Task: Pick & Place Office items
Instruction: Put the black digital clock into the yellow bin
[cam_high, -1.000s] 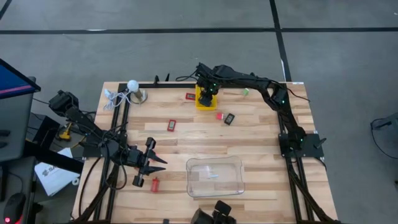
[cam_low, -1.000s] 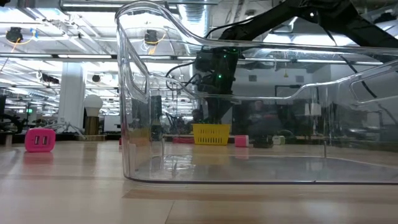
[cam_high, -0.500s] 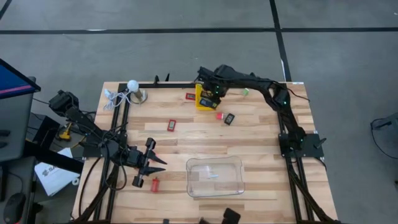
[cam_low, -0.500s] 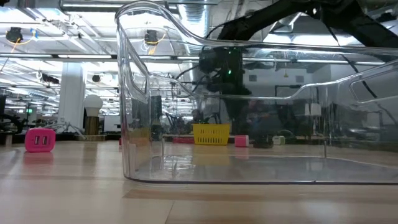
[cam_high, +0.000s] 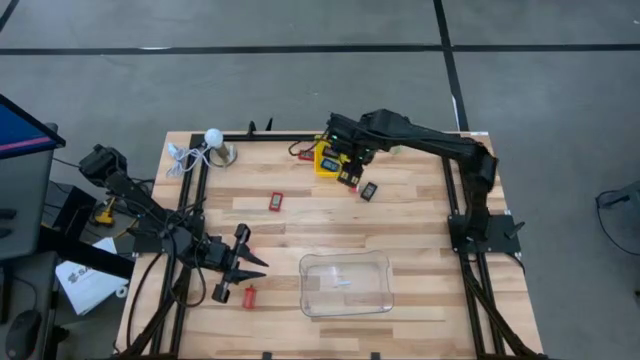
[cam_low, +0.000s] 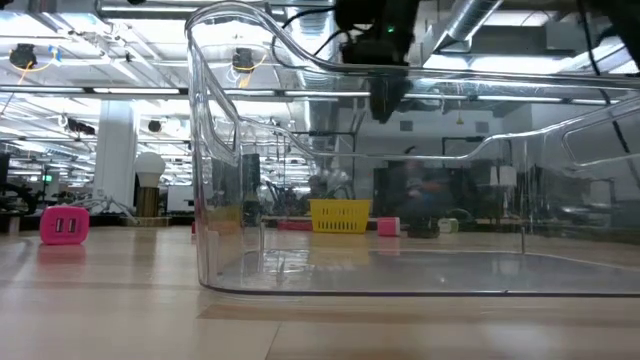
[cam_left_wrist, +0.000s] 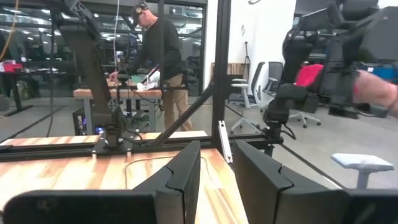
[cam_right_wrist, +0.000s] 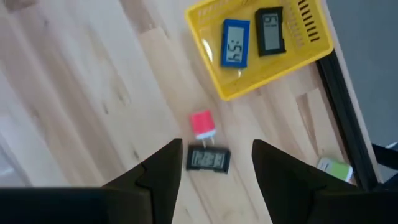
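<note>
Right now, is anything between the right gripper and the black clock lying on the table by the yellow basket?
Nothing visible. The right gripper, fingers open, hangs above the black clock, which shows unobstructed between them; the red plug lies beside it, toward the yellow basket.

High view: overhead, straight down on the whole surface (cam_high: 420, 215). Low view: at surface level, looking level through the clear tray (cam_low: 400, 150) close in front; yellow basket (cam_low: 339, 215) far behind, shared with high and right wrist views. Left wrist view faces the room
</note>
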